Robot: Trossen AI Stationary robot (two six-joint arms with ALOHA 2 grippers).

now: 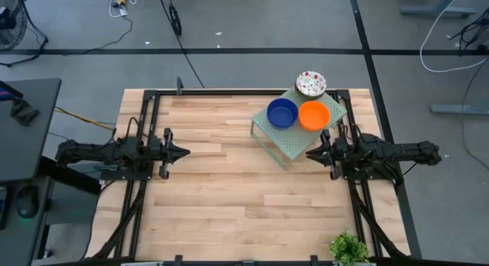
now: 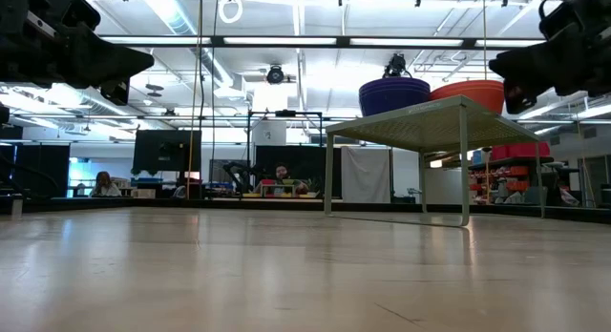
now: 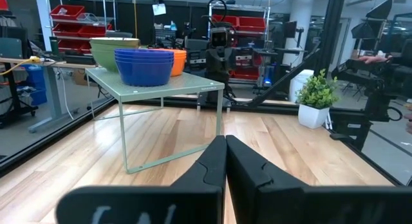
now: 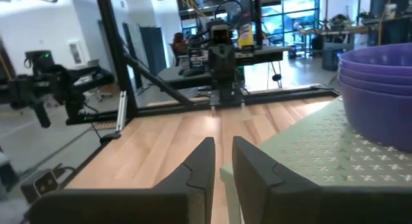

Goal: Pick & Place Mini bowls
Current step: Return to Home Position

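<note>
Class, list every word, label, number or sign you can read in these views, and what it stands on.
No text is readable.
Pale marks on the left gripper, wrist view: too blurred.
Yellow panel in the room behind: too blurred.
Bowls and rack: no text.

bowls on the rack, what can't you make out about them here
- High view: how many bowls sit under the top blue bowl, orange bowl and speckled bowl; each covers its stack.
- Low view: speckled bowl, hidden behind the others.
- Right wrist view: blue stack cut off by the edge.
</note>
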